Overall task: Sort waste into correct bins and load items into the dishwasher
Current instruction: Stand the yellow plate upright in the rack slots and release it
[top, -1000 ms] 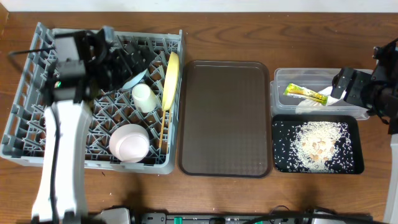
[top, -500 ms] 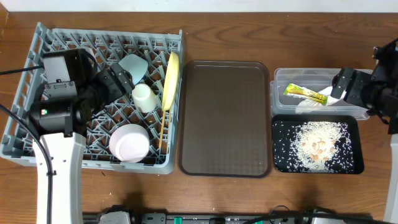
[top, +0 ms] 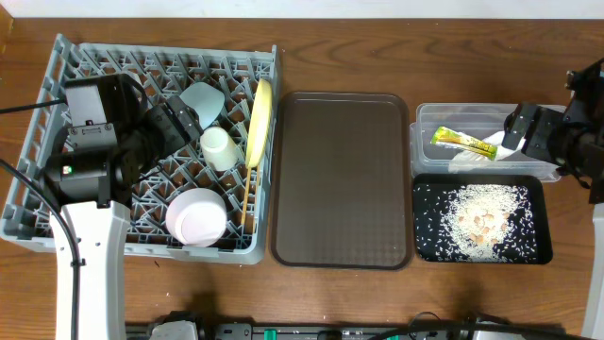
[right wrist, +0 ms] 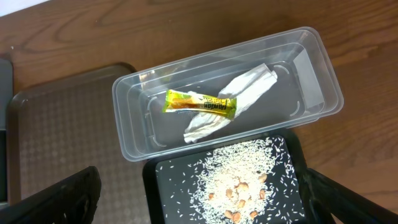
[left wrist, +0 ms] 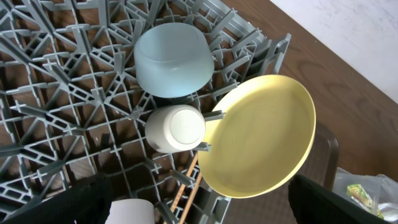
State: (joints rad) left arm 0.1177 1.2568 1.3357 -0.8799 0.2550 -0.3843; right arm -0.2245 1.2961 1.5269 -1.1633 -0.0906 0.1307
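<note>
The grey dish rack (top: 170, 49) holds the yellow plate (top: 260, 115) on edge, the light blue bowl (top: 204, 98), the small white cup (top: 219, 148), the white bowl (top: 196, 215) and the chopsticks (top: 245, 194). My left gripper (top: 179, 123) hovers over the rack, open and empty; its wrist view shows the plate (left wrist: 261, 137), blue bowl (left wrist: 173, 59) and cup (left wrist: 175, 128). The clear tub (top: 425, 118) holds the sachet (top: 462, 143) and the napkin (right wrist: 249, 87). The black tray (top: 543, 222) holds rice scraps (top: 481, 219). My right gripper (top: 528, 132) is open and empty above the tub.
The dark brown serving tray (top: 342, 179) lies between the rack and the two bins, with nothing on it. A few nut-like bits sit in the rice pile (right wrist: 239, 190). Bare wooden table surrounds everything.
My left arm pulled back from the rack's far side toward the front left, uncovering the blue bowl, then stayed still. The right arm has not moved.
</note>
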